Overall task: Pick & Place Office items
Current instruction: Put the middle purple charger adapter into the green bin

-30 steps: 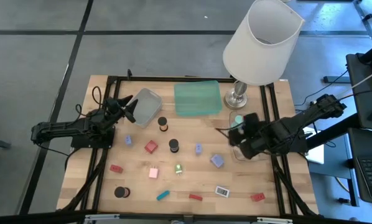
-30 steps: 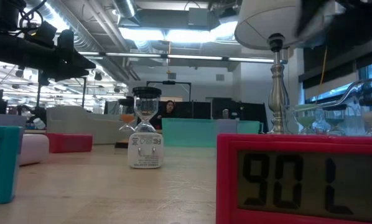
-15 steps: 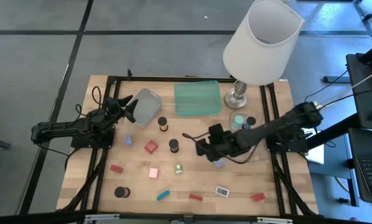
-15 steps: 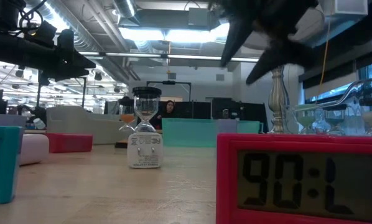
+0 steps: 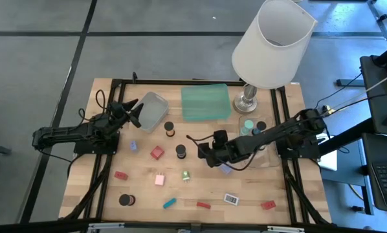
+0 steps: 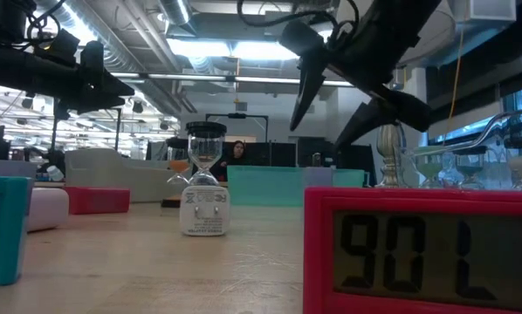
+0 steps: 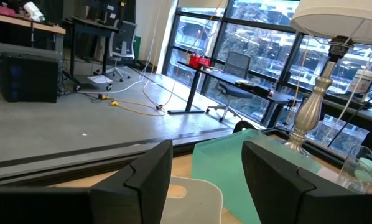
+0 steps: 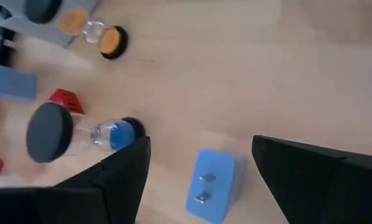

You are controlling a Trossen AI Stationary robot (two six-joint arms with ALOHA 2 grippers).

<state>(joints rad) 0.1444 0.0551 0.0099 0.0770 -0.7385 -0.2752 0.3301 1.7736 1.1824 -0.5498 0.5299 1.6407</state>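
- right gripper reached out over middle of the wooden surface, low above it, jaws apart and holding nothing
- right wrist view: small blue plug block lies on the wood between the two dark fingers, not touched; same block sits right at the gripper tip in high view
- blue-sand hourglass with black caps just beside that block, standing upright, seen at a slant in the wrist view; in high view it shows as a black cap
- orange-sand hourglass farther back, near the grey tray
- lavender block just beside the right arm, on the wood
- left gripper waits at left side, over the near edge of the grey tray, jaws partly apart, empty; left wrist view shows its fingers with a gap
- rest of the items scattered across front half: red block, pink block, teal bar, red bar, black disc, red clock
- mint-green cap inside the clear tray at the right
- green tray at back, beside the lamp
- low view: red clock close up, white plug upright farther off, person in the room behind
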